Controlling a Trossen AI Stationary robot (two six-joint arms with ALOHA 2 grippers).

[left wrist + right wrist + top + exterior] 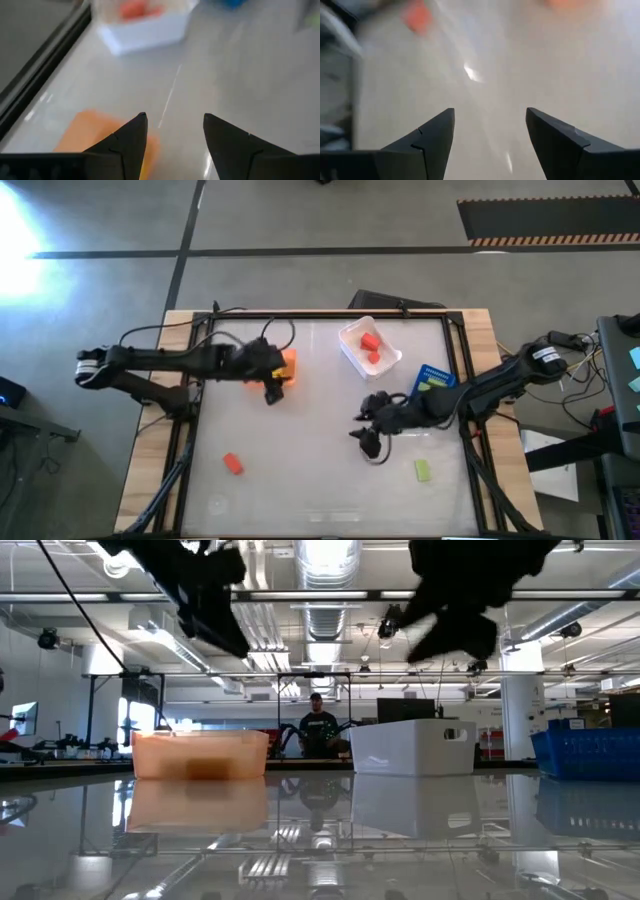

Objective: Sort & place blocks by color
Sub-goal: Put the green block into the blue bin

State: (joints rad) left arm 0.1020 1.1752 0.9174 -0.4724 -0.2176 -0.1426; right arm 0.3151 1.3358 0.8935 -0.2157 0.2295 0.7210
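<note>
Now your left gripper (272,392) hangs released beside the orange bin (288,365); your right gripper (368,442) is spread empty mid-table. Red blocks (371,346) lie in the white bin (352,332), one red block (233,464) near-left, a green block (422,470) near-right.

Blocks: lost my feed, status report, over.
Left gripper by orange bin, jaws open, empty. Right gripper mid-table, open, empty. Red block and green block loose on table; nothing in the way.

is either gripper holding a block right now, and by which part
Nothing is held. The left gripper, above the orange bin, and the right gripper, over bare table, both show open fingers with only empty space between them.
</note>
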